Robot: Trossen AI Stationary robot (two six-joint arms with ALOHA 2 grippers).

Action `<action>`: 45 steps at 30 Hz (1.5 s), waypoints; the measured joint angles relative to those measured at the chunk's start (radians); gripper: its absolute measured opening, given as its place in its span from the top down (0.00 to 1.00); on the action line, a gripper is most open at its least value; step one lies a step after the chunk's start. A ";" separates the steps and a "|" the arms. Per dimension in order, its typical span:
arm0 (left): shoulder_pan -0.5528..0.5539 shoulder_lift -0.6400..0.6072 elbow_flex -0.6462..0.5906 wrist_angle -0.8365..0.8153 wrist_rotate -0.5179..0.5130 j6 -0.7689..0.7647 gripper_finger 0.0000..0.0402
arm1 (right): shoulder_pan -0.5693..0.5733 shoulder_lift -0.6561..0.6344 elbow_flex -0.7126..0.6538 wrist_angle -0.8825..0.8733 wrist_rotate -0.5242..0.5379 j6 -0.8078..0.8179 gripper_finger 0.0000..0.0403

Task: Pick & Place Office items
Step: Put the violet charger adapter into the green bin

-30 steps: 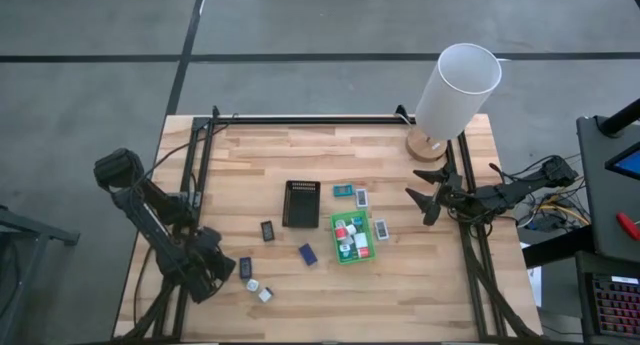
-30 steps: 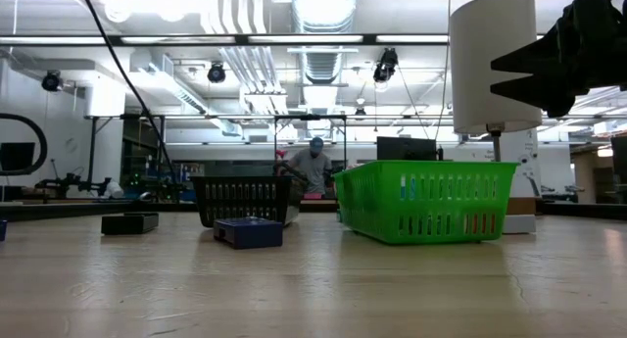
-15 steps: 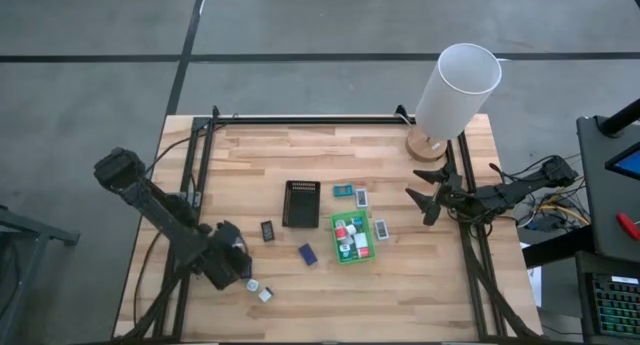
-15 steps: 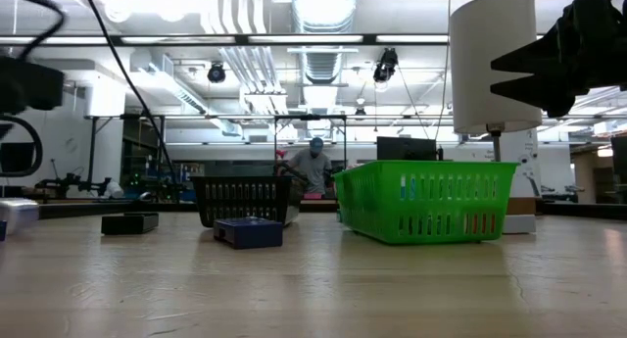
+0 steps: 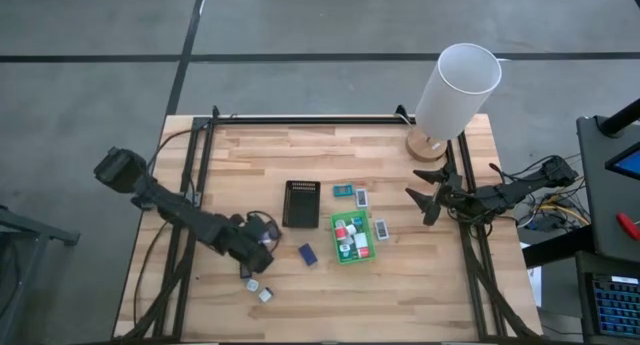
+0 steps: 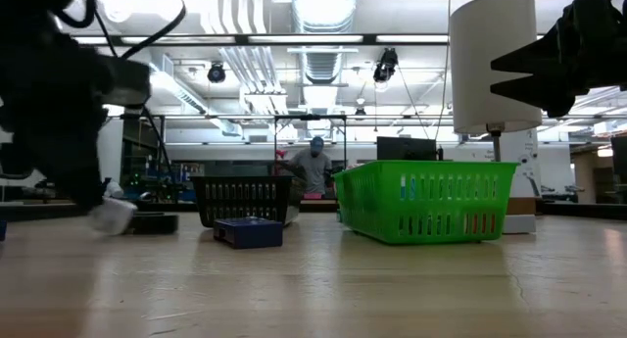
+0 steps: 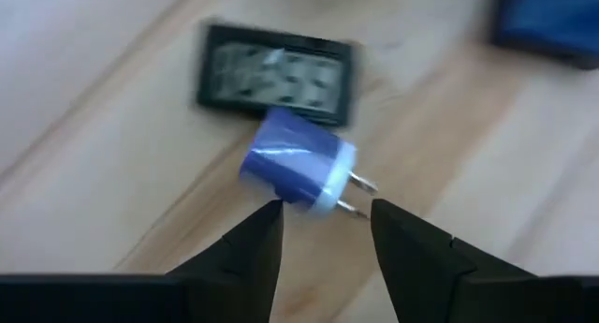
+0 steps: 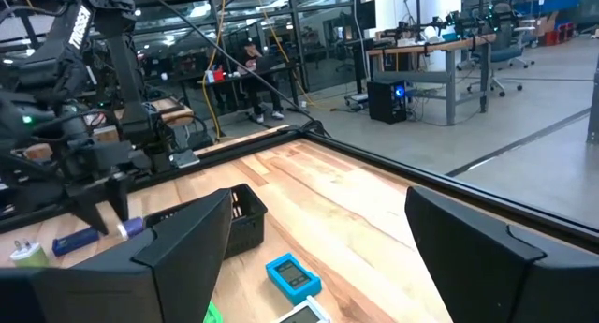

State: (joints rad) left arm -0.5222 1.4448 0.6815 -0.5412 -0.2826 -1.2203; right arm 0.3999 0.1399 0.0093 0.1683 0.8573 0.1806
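My left gripper [image 5: 258, 248] hovers left of the table's middle, shut on a purple-blue plug adapter [image 7: 298, 168] with a white pronged end. The adapter also shows in the right wrist view [image 8: 131, 227]. Right under it a black flat digital clock lies on the wood. A dark blue block [image 5: 308, 253] lies beside the green tray [image 5: 337, 247], which holds several small items. The black ribbed tray [image 5: 300, 203] stands behind them. My right gripper [image 5: 424, 205] waits open above the table's right edge. My left gripper pinches the adapter's white pronged end [image 7: 329, 187] between its two fingers, at their free ends only. The fingers come from above, slanting down. The adapter is lifted clear of the table, its purple-blue body sticking out beyond the fingertips.
Two small white pieces [image 5: 259, 290] lie near the front edge. A teal piece [image 5: 343, 191] and two white digital display devices lie around the green tray. A lamp with a tall white shade [image 5: 455, 90] stands at the far right corner. A person shows beyond the table [image 6: 313, 167].
My left gripper has swung from near the table's left front toward the right and a little toward the far edge, rolling its wrist. It carries the adapter clear of the wood, from beside the white pieces to above the black digital clock.
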 joint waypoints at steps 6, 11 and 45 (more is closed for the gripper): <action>0.028 0.000 0.000 0.127 0.037 0.126 0.58 | 0.000 0.000 0.000 0.000 0.000 0.000 0.20; 0.030 0.000 0.000 0.144 0.064 0.148 0.58 | 0.000 0.000 0.000 0.000 0.000 0.000 0.19; 0.029 -0.034 -0.053 0.165 -0.030 0.940 0.58 | 0.000 0.000 0.000 0.000 0.000 0.000 0.20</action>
State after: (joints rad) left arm -0.4932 1.4109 0.6282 -0.3762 -0.3129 -0.2806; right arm 0.3996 0.1398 0.0097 0.1684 0.8570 0.1806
